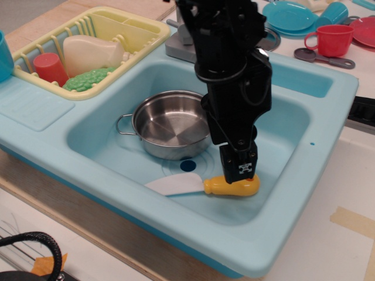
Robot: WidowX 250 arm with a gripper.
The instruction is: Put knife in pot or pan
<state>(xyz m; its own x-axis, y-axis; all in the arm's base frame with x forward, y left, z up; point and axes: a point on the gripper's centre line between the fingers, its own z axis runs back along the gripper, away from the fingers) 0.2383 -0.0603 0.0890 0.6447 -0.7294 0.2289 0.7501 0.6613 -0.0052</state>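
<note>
the small round stainless-steel pot (167,126) is polished metal, mirror-bright inside, with thin wire loop handles. the toy knife (205,185) looks like smooth plastic: a matt white blade and a glossier yellow-orange handle. the light blue moulded sink (319,126) is smooth plastic with a soft sheen. the black robot gripper (239,171) has a matt, dark finish with hard edges; metal or plastic cannot be told. the pale yellow dish rack (132,26) is glossy plastic, and the red cup (50,67) in it is smooth plastic too. the grey tap (186,32) looks like dull plastic. the tabletop (35,23) beneath shows a light wood grain.
</note>
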